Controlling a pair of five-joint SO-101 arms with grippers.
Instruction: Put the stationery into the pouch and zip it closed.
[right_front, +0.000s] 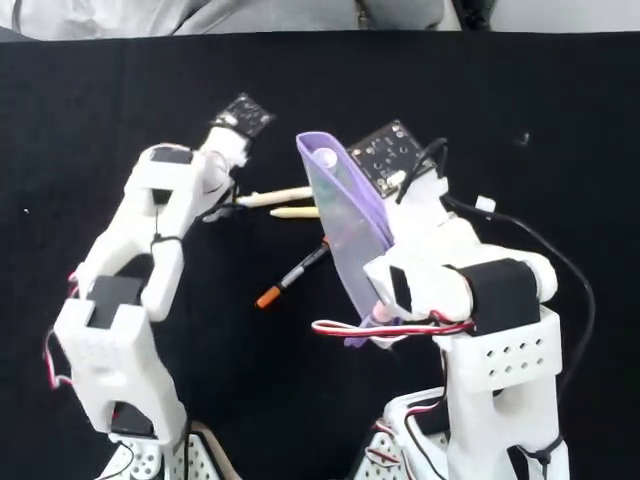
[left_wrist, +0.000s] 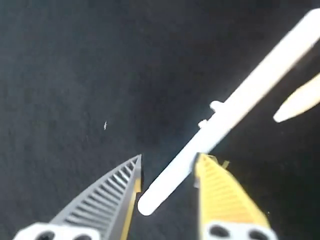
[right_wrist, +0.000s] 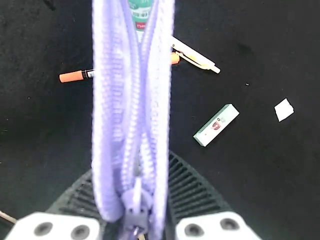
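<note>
My right gripper (right_front: 380, 300) is shut on the zip end of the lilac pouch (right_front: 345, 225), holding it up over the black table with its mouth open. In the right wrist view the pouch (right_wrist: 132, 100) rises from between the fingers (right_wrist: 200, 195), and a green-and-white item shows inside its far end. My left gripper (left_wrist: 169, 159) is open with the end of a white pen (left_wrist: 240, 100) lying between its fingers. A second cream pen (left_wrist: 300, 100) lies beside it. In the high view the left gripper (right_front: 238, 200) sits at the left end of both pens (right_front: 285, 196).
An orange marker (right_front: 290, 278) lies on the table beside the pouch. The right wrist view also shows that orange marker (right_wrist: 75, 76), a cream pen (right_wrist: 195, 57), a green-and-white eraser (right_wrist: 216, 125) and a small white scrap (right_wrist: 283, 109) on the black cloth.
</note>
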